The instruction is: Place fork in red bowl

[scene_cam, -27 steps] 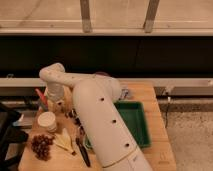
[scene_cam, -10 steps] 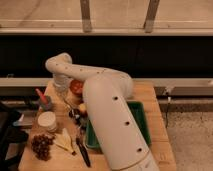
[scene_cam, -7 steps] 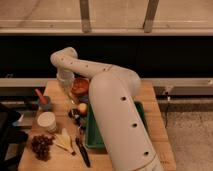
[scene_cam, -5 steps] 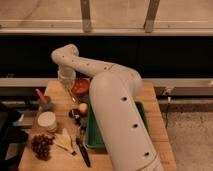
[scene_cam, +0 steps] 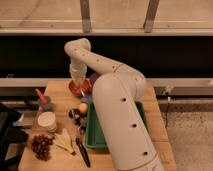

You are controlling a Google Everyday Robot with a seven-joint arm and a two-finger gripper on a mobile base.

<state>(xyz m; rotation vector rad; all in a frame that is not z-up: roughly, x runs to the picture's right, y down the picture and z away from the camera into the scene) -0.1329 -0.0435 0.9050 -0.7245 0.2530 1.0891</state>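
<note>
The red bowl (scene_cam: 80, 90) stands at the back of the wooden table, near its middle. My gripper (scene_cam: 77, 82) points down right over the bowl, at its rim or just inside, and is shut. The white arm bends from the lower right, up and over to it. The fork is hidden; I cannot tell whether it is in the gripper or in the bowl. The gripper covers part of the bowl's back.
A purple bowl (scene_cam: 93, 78) peeks out behind the arm. A green tray (scene_cam: 93, 134) lies at the right. A red-handled tool (scene_cam: 41, 96), a white round lid (scene_cam: 47, 121), grapes (scene_cam: 41, 146), yellow wedges (scene_cam: 64, 140), a black-handled knife (scene_cam: 83, 151) and a yellow fruit (scene_cam: 83, 107) fill the left.
The arm swung from the table's left side toward the back and brought the gripper over the red bowl. In the last half second it has kept moving.
</note>
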